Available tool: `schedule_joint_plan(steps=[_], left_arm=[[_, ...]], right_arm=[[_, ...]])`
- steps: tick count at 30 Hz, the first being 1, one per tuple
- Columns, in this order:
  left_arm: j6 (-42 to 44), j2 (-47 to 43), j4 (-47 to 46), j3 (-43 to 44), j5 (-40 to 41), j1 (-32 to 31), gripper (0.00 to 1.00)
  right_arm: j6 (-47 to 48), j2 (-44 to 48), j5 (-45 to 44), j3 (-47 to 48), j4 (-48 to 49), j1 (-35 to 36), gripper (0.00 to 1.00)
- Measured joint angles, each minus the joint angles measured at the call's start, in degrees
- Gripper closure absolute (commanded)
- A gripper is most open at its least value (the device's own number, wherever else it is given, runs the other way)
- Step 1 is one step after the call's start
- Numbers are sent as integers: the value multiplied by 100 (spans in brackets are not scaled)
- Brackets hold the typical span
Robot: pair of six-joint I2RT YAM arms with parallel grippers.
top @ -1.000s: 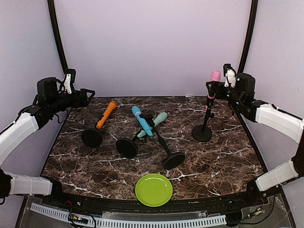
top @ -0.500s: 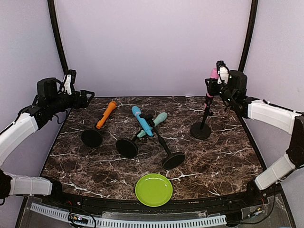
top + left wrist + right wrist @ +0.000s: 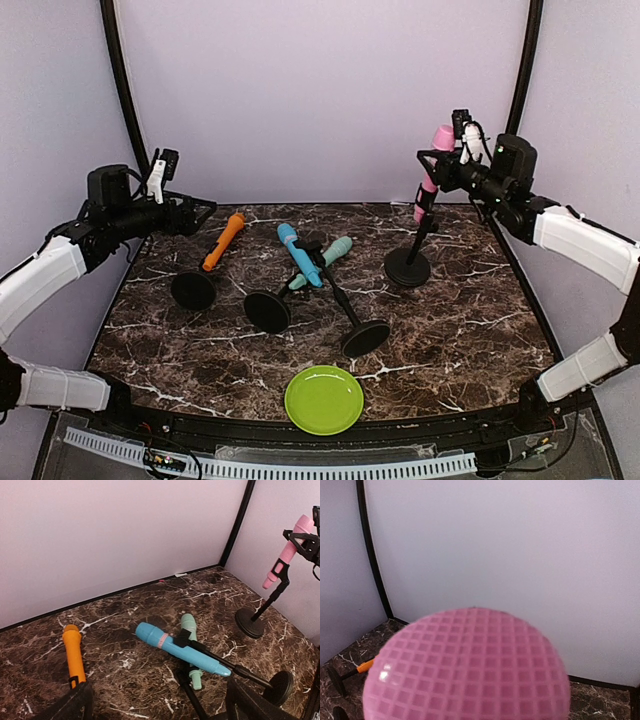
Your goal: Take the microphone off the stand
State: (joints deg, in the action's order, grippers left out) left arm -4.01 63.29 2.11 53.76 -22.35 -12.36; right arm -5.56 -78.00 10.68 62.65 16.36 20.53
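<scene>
The pink microphone (image 3: 431,170) sits in the clip of a black stand (image 3: 407,267) at the back right of the table, and the stand leans to the right. My right gripper (image 3: 445,166) is closed around the microphone's upper body. The pink mesh head (image 3: 470,672) fills the right wrist view and hides the fingers. The microphone (image 3: 288,549) and its stand (image 3: 251,622) also show at the right of the left wrist view. My left gripper (image 3: 200,212) is open and empty above the table's back left, its fingers (image 3: 75,707) spread wide.
An orange microphone (image 3: 224,241), a blue microphone (image 3: 300,255) and a mint microphone (image 3: 332,252) lie in fallen stands with round black bases (image 3: 193,290), (image 3: 267,312), (image 3: 365,338) at mid table. A green plate (image 3: 323,399) sits at the front centre.
My right gripper has moved left with the pink microphone; the stand's base slid left with it and the stand now leans. My left gripper has moved a little right.
</scene>
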Motion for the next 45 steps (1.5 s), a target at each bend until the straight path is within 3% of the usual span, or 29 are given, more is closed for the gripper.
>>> schedule_joint_plan(steps=[7,15,30,38,45], left_arm=[[385,232,-46,-24,-678,-791,6],[669,553,-50,-24,-986,-1287,6],[922,752,-15,-24,-1128,-1823,6],[901,833,-118,-24,-1139,-1869,6],[649,839,-544,-28,-1086,-1891,6]], right_arm=[[-52,-13,1145,120,-87,35,91],[-20,-17,1764,120,-487,149,92],[186,-17,1923,-426,-662,411,85],[234,264,1729,-710,-568,470,59],[264,625,1469,-973,-476,472,23]])
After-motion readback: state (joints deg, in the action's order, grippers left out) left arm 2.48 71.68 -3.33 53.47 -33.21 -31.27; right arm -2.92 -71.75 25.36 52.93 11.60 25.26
